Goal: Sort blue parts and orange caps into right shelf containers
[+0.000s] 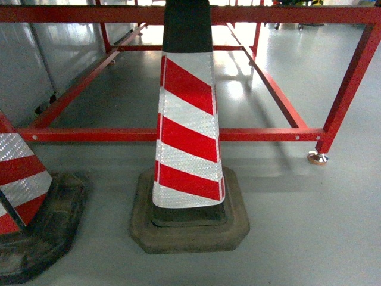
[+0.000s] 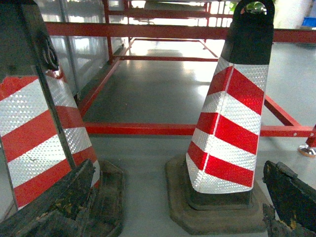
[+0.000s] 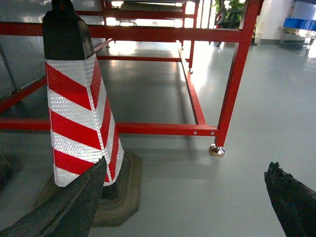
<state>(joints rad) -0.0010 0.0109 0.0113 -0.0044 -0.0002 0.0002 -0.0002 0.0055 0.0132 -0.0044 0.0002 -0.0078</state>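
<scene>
Worn black fingertips (image 3: pixel 74 202) of the right gripper (image 3: pixel 190 197) frame the bottom of its wrist view, spread wide w/ nothing between. Left gripper (image 2: pixel 182 205) likewise wide, empty; its fingers (image 2: pixel 59 205) are cut off at the frame edge. Neither shows in the head view. Straight ahead: a red-and-white striped traffic cone (image 1: pixel 187 125) on a grey rubber base, a second cone (image 1: pixel 21 179) at left, a red steel frame (image 1: pixel 178 134) behind, on grey floor (image 1: pixel 297 226). No blue parts, orange caps or shelf containers clearly in view; a blurred blue shape (image 3: pixel 300 22) far right may be one, can't tell. Sorting looks unstarted from here; robot likely needs to reach the shelf first.
</scene>
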